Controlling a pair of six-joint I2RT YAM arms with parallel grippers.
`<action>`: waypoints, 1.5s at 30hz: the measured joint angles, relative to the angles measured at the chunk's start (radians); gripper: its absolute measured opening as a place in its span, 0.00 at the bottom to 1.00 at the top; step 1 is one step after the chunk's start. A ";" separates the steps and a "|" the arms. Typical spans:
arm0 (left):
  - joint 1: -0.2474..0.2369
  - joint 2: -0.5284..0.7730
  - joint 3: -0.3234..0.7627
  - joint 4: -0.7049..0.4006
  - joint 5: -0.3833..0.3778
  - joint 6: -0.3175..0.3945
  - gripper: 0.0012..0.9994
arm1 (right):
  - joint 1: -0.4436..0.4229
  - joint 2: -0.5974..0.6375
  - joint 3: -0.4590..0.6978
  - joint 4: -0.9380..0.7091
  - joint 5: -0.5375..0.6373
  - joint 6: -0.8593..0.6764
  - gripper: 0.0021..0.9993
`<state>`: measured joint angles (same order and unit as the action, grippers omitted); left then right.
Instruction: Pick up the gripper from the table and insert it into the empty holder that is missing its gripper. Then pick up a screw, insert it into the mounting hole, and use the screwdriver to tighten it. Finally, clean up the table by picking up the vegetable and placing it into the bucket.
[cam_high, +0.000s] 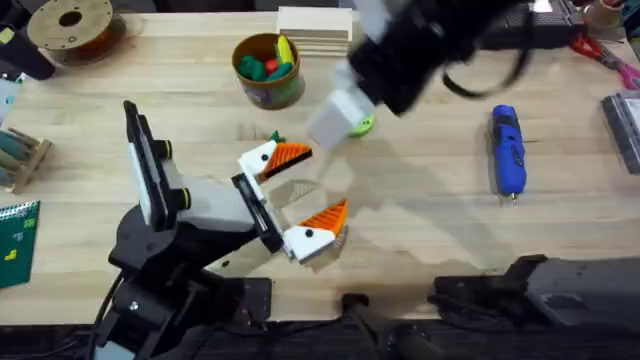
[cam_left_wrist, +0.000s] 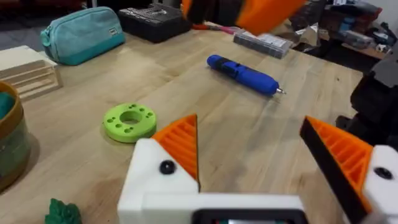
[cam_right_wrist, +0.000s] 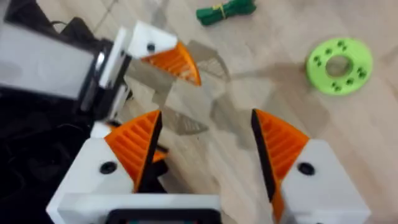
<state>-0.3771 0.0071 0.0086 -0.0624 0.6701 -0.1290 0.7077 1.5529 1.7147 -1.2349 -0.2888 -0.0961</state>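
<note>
We see no loose orange fingertip on the table (cam_high: 420, 260); both white finger blocks of the left gripper (cam_high: 300, 200) carry orange ribbed tips, and its jaws stand wide apart with nothing between them. This gripper lies low over the middle of the table, and the left wrist view shows bare wood in the gap between its tips.

The vegetable (cam_high: 275, 137) lies on the wood just beyond the left gripper's farther finger, a small dark green bundle; the right wrist view shows it (cam_right_wrist: 225, 11) with a yellow band round its middle. The bucket (cam_high: 268, 70) stands upright farther back, near the vegetable, with red, green and yellow toy foods inside. Beside it lies a stack of pale wooden boards (cam_high: 315, 28).

The screwdriver (cam_high: 507, 150) lies flat on the right part of the table, well apart from the left gripper, its metal bit pointing toward the near edge.

The right arm rises close under the overhead camera, large and blurred. In its wrist view we see the right gripper (cam_right_wrist: 205, 149) held above the table with its jaws wide apart and empty, looking down on the left gripper's fingers. The green disc (cam_high: 360, 124) lies just beside the right arm's white block in the overhead view.
</note>
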 joint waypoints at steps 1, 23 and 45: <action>0.000 0.000 0.000 0.000 0.000 0.001 0.99 | -0.007 -0.042 -0.057 0.020 -0.008 0.009 0.86; 0.000 0.000 0.000 0.000 0.000 0.002 0.86 | -0.021 -0.732 -0.528 0.124 -0.111 0.171 0.87; 0.000 0.000 0.000 0.000 0.000 0.008 0.00 | -0.094 -0.561 -0.529 0.102 -0.020 0.250 0.87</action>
<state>-0.3771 0.0071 0.0086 -0.0620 0.6704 -0.1207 0.6138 0.9923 1.1861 -1.1325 -0.3088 0.1543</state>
